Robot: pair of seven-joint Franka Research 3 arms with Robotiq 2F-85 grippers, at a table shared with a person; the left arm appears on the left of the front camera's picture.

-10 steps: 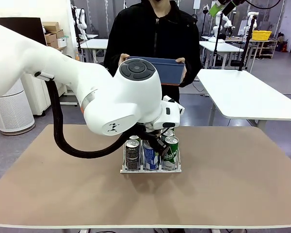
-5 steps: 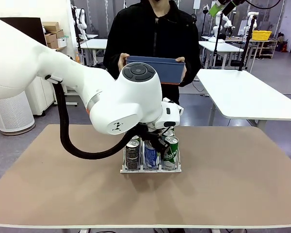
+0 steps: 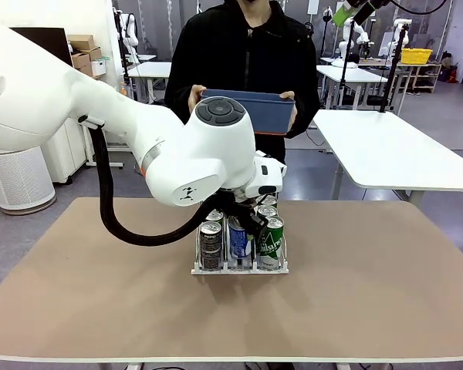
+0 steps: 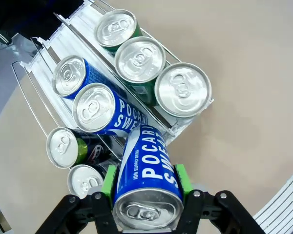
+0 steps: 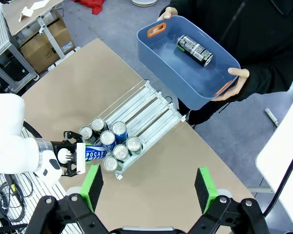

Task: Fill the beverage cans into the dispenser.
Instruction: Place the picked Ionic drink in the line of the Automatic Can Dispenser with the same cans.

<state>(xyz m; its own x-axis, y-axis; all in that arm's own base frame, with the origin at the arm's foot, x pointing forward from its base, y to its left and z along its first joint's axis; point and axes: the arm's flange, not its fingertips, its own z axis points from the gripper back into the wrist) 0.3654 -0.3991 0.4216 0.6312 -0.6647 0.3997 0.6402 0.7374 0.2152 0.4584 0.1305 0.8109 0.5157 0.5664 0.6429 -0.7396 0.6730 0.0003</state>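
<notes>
- Compared with a second ago, the left arm's big white joint is sitting a little higher and further right in the front view, and the can it carries is hanging just above the front row.
- The blue can [image 4: 144, 161] is being held at low centre in the left wrist view. It is tilting with its base pointing at the middle lane, behind two others.
- The left gripper [image 4: 145, 179] is clamping this can by its sides between its green pads.
- The dispenser [image 5: 151, 109] is standing mid-desk and is carrying seven cans at its robot-side end.
- Its lanes are holding three green cans [image 4: 140, 59], two blue cans [image 4: 94, 107] and two dark cans [image 4: 63, 146].
- One more dark can [image 5: 194, 50] is lying in the blue bin [image 5: 185, 75], at upper right in the right wrist view, which the person's hands [image 5: 239, 78] are holding beyond the desk [image 3: 370, 277].
- The right gripper [image 5: 149, 187] is hanging high overhead, spread wide and gripping nothing.
- By my reading, seven are loaded, the eighth is going in, and one is waiting in the bin.
</notes>
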